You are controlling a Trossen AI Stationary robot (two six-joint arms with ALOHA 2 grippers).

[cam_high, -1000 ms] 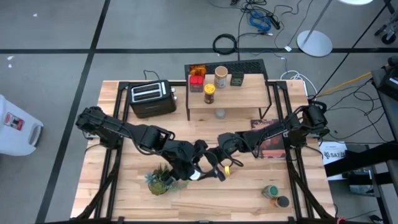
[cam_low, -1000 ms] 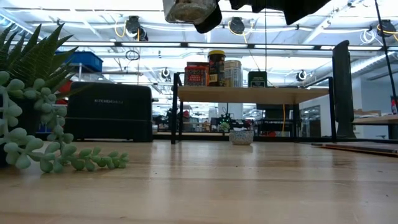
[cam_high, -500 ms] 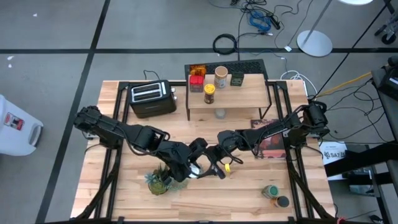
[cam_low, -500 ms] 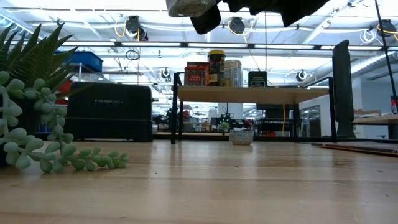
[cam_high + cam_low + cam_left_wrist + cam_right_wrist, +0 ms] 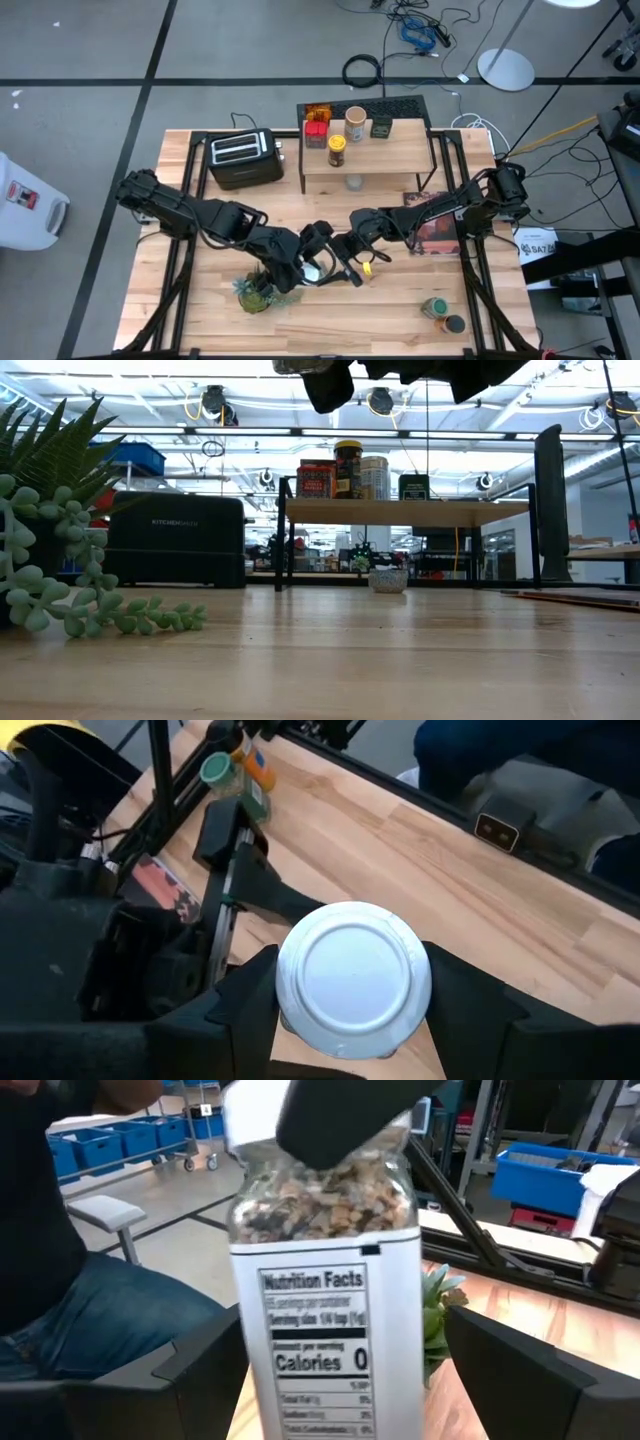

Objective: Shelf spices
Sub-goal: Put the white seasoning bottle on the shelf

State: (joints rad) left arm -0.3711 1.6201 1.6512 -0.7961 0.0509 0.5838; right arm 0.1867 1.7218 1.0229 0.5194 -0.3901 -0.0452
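Note:
My left gripper [image 5: 312, 268] is shut on the white-capped shaker [image 5: 325, 1320], a clear jar of coarse spice with a white label, held high above the table's middle front. My right gripper [image 5: 340, 268] faces it from the right, open. Its fingers [image 5: 540, 1370] stand on either side of the shaker's lower body with gaps between. The shelf [image 5: 400, 155] stands at the far middle and carries an amber jar [image 5: 317, 110], a red tin [image 5: 316, 130], a yellow-lidded jar [image 5: 337, 150], a tan-lidded jar [image 5: 355, 122] and a dark square tin [image 5: 381, 127]. A green-capped bottle [image 5: 436, 308] lies near the front right. My left gripper pinches the shaker at its cap end, one finger on each side of the round white cap [image 5: 290, 1005]. The fingers [image 5: 340, 1115] slant down at it from the table's left. The shaker hangs about upright, label readable, lifted clear of the table.
A black toaster [image 5: 240, 158] stands left of the shelf. A green potted plant [image 5: 257, 292] sits just under my left arm. A small jar [image 5: 354, 182] rests on the table under the shelf's front edge. A printed sheet [image 5: 437, 228] lies beneath the right arm.
My left gripper has risen a little with the shaker, so that only its bottom edge still shows at the top of the low view. My right gripper has kept its place, open around it.

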